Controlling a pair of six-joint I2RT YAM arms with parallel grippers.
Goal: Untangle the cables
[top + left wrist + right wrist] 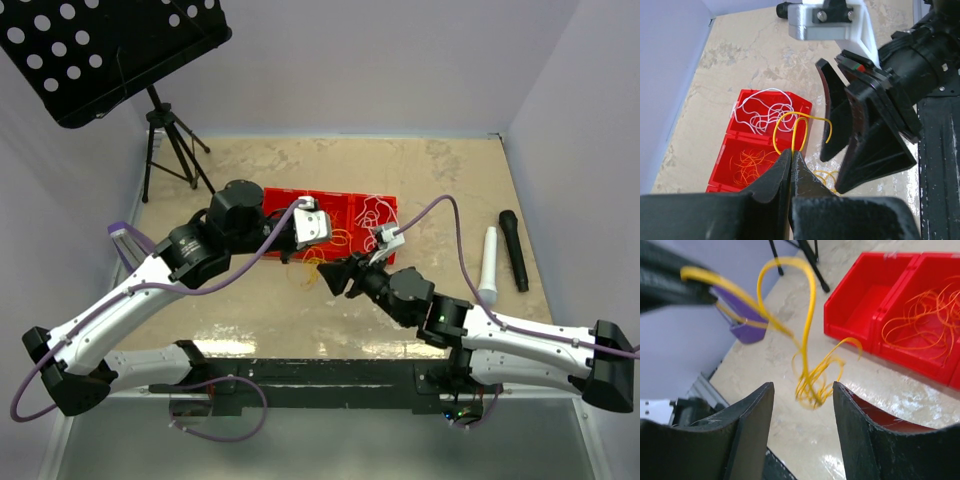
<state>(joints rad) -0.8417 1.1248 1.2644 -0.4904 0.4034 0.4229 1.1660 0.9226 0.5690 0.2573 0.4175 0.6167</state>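
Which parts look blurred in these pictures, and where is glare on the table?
Right wrist view: the thin yellow cable is smeared and out of focus, while the red plastic bins look sharper. Top view: white glare lies on the glossy beige table along its near edge.

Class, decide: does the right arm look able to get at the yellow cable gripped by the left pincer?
Probably yes. The right pincer stands open just short of the yellow cable, which is held by the shut left pincer; nothing lies between.
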